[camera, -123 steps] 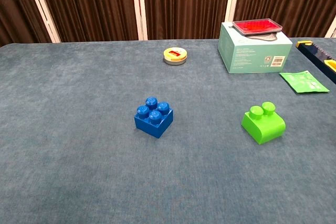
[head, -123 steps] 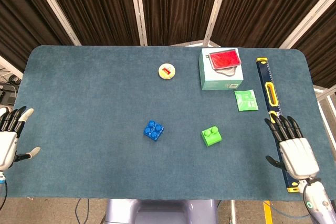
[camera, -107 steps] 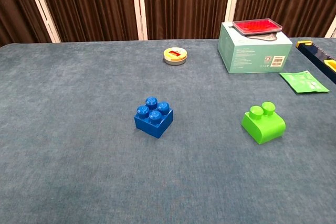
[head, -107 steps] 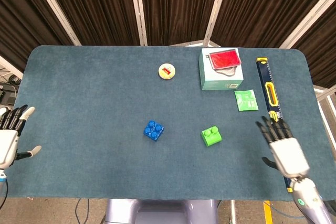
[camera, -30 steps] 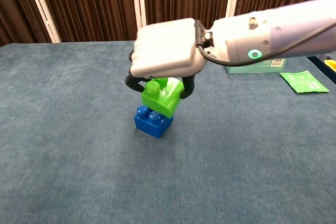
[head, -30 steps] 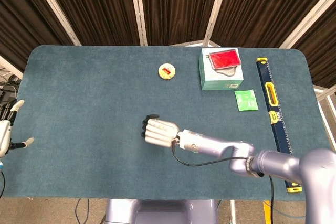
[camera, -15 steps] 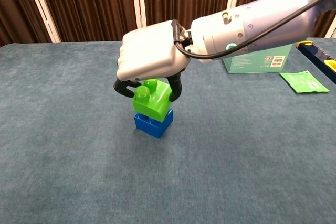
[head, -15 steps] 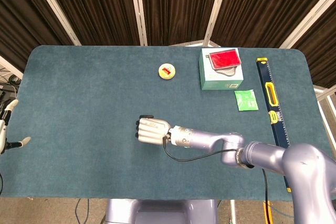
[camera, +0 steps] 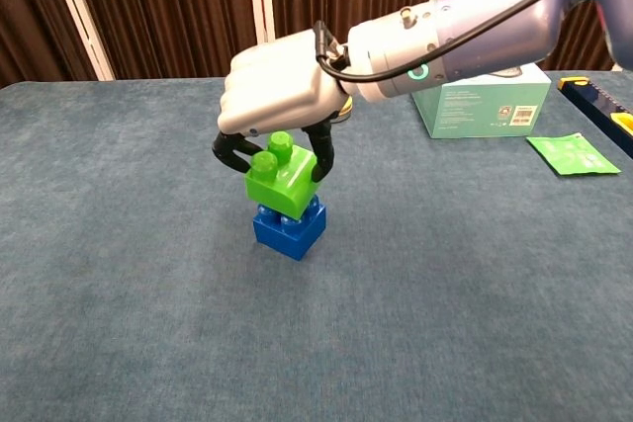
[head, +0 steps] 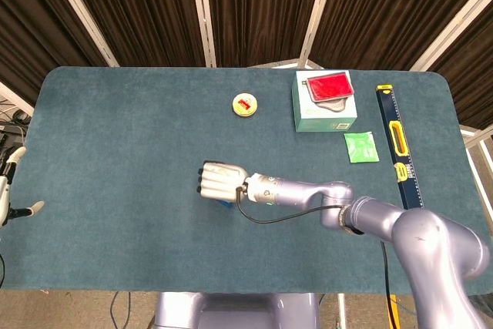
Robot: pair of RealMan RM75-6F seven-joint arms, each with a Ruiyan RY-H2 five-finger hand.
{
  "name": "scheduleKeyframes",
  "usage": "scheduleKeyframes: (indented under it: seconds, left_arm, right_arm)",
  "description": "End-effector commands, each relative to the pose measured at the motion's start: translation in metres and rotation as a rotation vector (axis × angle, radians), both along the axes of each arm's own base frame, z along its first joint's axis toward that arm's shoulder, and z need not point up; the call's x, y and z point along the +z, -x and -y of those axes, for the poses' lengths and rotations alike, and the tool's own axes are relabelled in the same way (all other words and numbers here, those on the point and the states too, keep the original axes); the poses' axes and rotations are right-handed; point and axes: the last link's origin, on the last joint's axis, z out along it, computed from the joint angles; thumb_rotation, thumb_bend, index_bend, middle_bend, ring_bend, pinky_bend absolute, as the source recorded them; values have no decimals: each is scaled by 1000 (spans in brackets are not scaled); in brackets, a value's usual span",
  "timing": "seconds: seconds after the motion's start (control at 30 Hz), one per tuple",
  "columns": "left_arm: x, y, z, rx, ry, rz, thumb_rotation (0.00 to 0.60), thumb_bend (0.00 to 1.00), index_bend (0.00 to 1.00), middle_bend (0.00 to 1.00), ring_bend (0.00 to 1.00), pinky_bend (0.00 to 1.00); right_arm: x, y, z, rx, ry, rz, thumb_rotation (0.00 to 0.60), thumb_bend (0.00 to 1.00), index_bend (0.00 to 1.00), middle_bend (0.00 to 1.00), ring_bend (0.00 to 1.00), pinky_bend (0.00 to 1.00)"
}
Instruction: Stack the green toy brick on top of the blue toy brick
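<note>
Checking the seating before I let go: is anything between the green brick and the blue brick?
Nothing lies between them in the chest view. The green brick, gripped by the right hand, is tilted just above the blue brick.

My table (head: 115, 136), covered in blue-grey felt, carries the blue toy brick (camera: 289, 228) near its middle, a small round tin (head: 245, 105) and a pale green box (head: 325, 112) further back, and a green packet (head: 360, 146) beside a long level (head: 400, 152) along the right edge.
</note>
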Motion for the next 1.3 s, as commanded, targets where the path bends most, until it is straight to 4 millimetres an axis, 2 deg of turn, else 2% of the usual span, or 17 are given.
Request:
scheduleKeyframes:
  seconds: [0.03, 0.63, 0.93, 1.3]
  left_arm:
    - [-1, 1, -1, 7, 6, -5, 600, 0, 0, 0, 0, 0]
    - [-3, 3, -3, 21, 2, -19, 600, 0, 0, 0, 0, 0]
    - [-4, 4, -4, 24, 1, -21, 600, 0, 0, 0, 0, 0]
    - [-4, 4, -4, 24, 4, -21, 600, 0, 0, 0, 0, 0]
  right_arm:
    - [-6, -2, 3, -7, -15, -3, 600, 198, 411, 523, 384, 532]
    - [-25, 6, 7, -46, -71, -16, 600, 222, 411, 523, 383, 540]
    - [-25, 8, 12, -56, -63, -21, 600, 222, 411, 523, 383, 541]
    - [-31, 12, 9, -41, -66, -33, 600, 222, 411, 523, 384, 537]
